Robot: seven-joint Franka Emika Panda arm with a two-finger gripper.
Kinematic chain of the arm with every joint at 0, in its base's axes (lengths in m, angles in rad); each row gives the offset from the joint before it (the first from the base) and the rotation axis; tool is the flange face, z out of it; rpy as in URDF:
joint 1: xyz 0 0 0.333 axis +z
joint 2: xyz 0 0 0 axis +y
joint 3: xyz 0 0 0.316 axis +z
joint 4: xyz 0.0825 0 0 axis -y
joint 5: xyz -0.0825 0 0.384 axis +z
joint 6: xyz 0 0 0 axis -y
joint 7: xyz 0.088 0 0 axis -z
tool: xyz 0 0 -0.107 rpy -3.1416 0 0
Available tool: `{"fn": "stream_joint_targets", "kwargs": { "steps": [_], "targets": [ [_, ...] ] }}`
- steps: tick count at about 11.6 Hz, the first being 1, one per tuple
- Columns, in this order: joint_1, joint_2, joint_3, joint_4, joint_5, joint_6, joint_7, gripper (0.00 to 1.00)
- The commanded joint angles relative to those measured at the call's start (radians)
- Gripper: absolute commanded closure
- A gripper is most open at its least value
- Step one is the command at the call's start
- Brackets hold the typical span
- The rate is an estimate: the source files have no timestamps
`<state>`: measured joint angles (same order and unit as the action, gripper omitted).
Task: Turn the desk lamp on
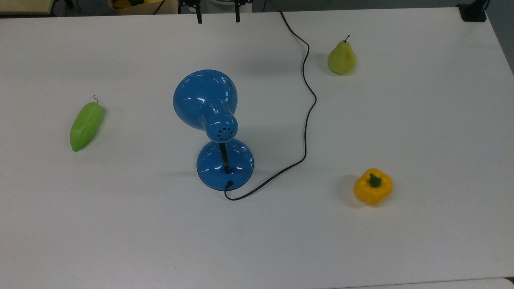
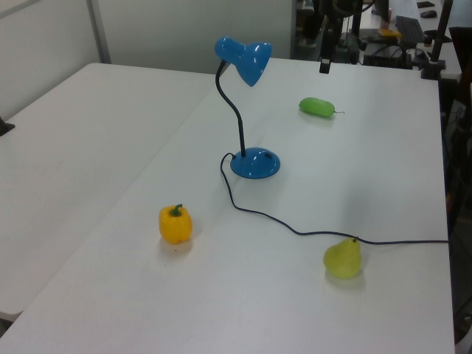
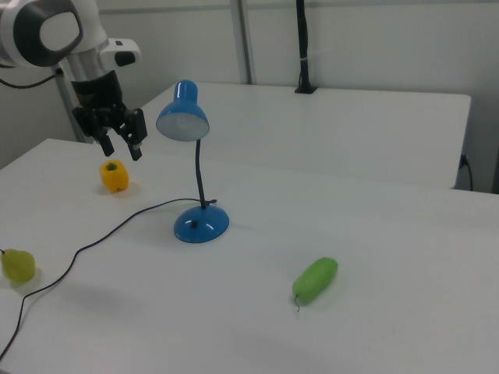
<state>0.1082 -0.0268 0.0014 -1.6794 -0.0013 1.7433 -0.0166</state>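
Flanking the desk lamp [image 1: 213,120]: cucumber [image 1: 86,125], pear [image 1: 341,57], pepper [image 1: 372,187].

Glossy blue metal desk lamp [image 1: 213,120] [image 2: 247,110] [image 3: 191,167], upright near the middle of the white table. Round blue base flat on the surface; thin black neck curving up to a dome shade with vent holes on its cap. Shade tilted toward the top view's far left, unlit. Thin black cord [image 1: 307,108] running from the base's near edge, looping right, then off the far edge.
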Motion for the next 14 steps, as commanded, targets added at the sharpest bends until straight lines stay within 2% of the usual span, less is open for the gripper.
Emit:
{"fn": "stream_joint_targets", "kwargs": {
  "steps": [1, 3, 5, 14],
  "targets": [
    [0.002, -0.021, -0.008, -0.011, 0.018, -0.018, -0.019, 0.55],
    [0.002, -0.021, -0.008, -0.011, 0.041, -0.016, -0.019, 0.80],
    [0.001, -0.019, -0.008, -0.013, 0.041, -0.010, -0.019, 0.98],
    [0.001, -0.019, -0.008, -0.019, 0.046, -0.004, -0.026, 1.00]
  ]
}}
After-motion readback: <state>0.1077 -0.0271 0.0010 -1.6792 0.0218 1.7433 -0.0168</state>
